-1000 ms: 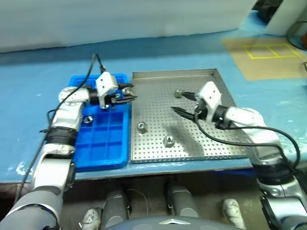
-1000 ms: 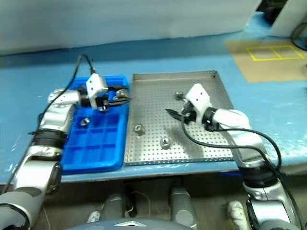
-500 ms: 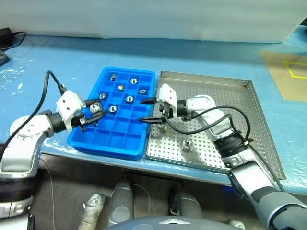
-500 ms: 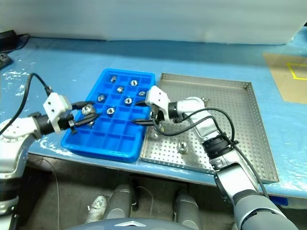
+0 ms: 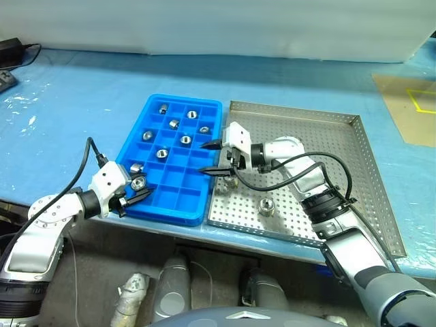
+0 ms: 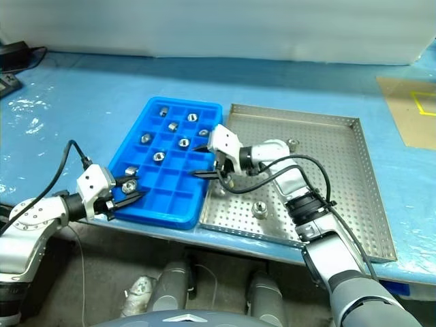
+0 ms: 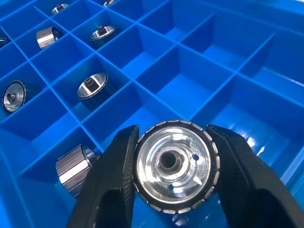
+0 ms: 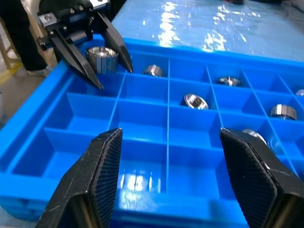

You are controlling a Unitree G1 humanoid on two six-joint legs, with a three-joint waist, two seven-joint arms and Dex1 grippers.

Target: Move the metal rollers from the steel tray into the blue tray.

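On my left, the left gripper (image 5: 138, 190) is clamped on 1 roller (image 7: 173, 167), holding it over the near left corner of the blue tray (image 5: 178, 201). 8 metal rollers (image 5: 186, 140) sit in its compartments. The right gripper (image 5: 211, 158) hangs with its fingers apart and empty over the tray's right edge. I see 3 rollers (image 5: 266, 207) left in the steel tray (image 5: 340, 170).

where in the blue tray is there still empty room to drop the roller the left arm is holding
The blue tray has bare compartments along its near rows, beside the left end effector and its held roller. The far rows are crowded with rollers. The right end effector hangs open over the tray's edge nearest the steel tray.
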